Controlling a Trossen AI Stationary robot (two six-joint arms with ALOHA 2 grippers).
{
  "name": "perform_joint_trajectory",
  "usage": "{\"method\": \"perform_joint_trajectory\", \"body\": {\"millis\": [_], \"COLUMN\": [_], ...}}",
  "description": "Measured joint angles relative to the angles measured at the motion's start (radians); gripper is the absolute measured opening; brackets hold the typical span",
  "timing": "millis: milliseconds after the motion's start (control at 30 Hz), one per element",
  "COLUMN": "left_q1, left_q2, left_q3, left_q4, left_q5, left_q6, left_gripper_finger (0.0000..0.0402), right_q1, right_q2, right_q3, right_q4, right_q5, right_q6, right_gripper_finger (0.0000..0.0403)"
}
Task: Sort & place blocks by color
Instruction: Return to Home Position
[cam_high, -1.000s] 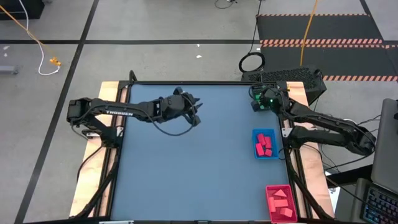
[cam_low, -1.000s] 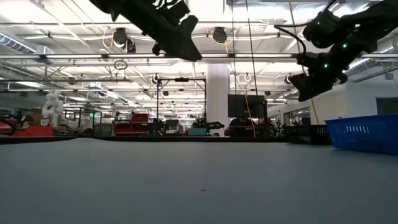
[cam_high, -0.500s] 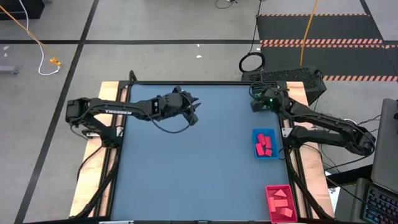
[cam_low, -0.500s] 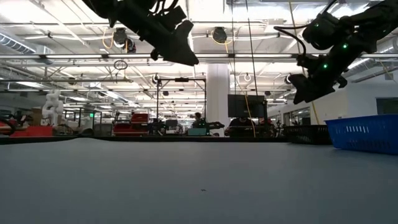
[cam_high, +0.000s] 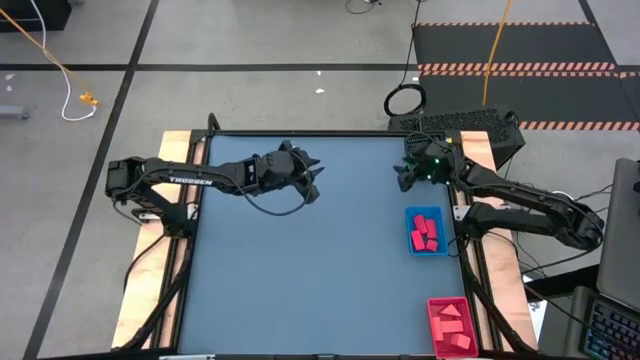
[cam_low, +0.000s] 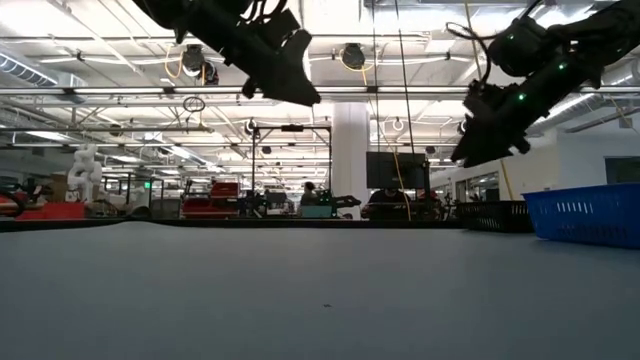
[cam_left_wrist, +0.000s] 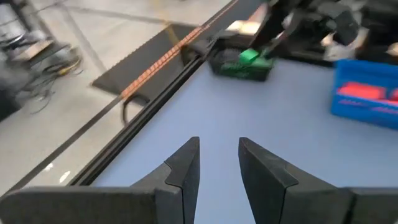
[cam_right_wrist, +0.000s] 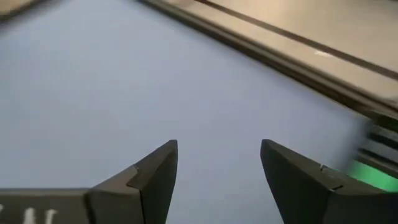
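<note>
We see left gripper (cam_left_wrist: 219, 142) slightly parted, empty, right gripper (cam_right_wrist: 219, 144) about half open, empty, both above the tabletop (cam_high: 300, 280)

In the low view the blue bin (cam_low: 588, 215) hides its red blocks (cam_high: 425, 233).

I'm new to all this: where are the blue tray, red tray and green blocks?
blue tray (cam_low: 585, 215), low view, on its side wall.
red tray (cam_high: 449, 300), high view, on its rim.
green blocks (cam_left_wrist: 249, 56), left wrist view, on the brightest block's top.
</note>
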Motion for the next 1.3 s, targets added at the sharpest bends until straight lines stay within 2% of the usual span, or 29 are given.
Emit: {"method": "perform_joint_trajectory", "body": {"millis": [67, 200, 333, 433, 533, 700, 800, 900, 1033, 1200, 1300], "left_q1": [-0.002, -0.008, -0.008, -0.013, -0.016, 0.01, 0.016, 0.0, -0.038, -0.091, -0.142], "left_q2": [0.001, 0.013, 0.022, 0.024, 0.022, -0.032, -0.071, -0.098, -0.139, -0.187, -0.192], "left_q3": [0.0, 0.0, 0.002, -0.025, -0.081, -0.141, -0.173, -0.185, -0.196, -0.204, -0.204], "left_q4": [0.034, 0.125, 0.215, 0.297, 0.419, 0.467, 0.452, 0.452, 0.427, 0.386, 0.37], "left_q5": [0.056, 0.248, 0.412, 0.465, 0.469, 0.463, 0.463, 0.403, 0.354, 0.328, 0.252], "left_q6": [0.029, 0.049, 0.05, 0.046, 0.039, 0.02, -0.001, -0.02, -0.006, -0.008, -0.012], "left_gripper_finger": [0.0113, 0.0113, 0.0113, 0.0113, 0.0113, 0.0113, 0.0113, 0.0113, 0.0113, 0.0113, 0.0113], "right_q1": [0.014, 0.069, 0.163, 0.247, 0.345, 0.51, 0.615, 0.705, 0.766, 0.778, 0.778], "right_q2": [-0.002, -0.015, -0.033, -0.033, -0.033, -0.034, -0.03, -0.018, -0.023, -0.036, -0.036], "right_q3": [-0.016, -0.065, -0.119, -0.128, -0.128, -0.128, -0.129, -0.128, -0.116, -0.101, -0.101], "right_q4": [0.068, 0.296, 0.503, 0.565, 0.578, 0.57, 0.549, 0.542, 0.553, 0.583, 0.625], "right_q5": [-0.113, -0.342, -0.39, -0.376, -0.324, -0.28, -0.172, -0.033, 0.023, 0.032, 0.033], "right_q6": [-0.007, 0.006, 0.049, 0.051, 0.027, -0.012, -0.039, -0.094, -0.136, -0.168, -0.167], "right_gripper_finger": [0.0222, 0.0219, 0.0215, 0.0212, 0.0209, 0.0207, 0.0207, 0.0207, 0.0207, 0.0207, 0.0207]}}
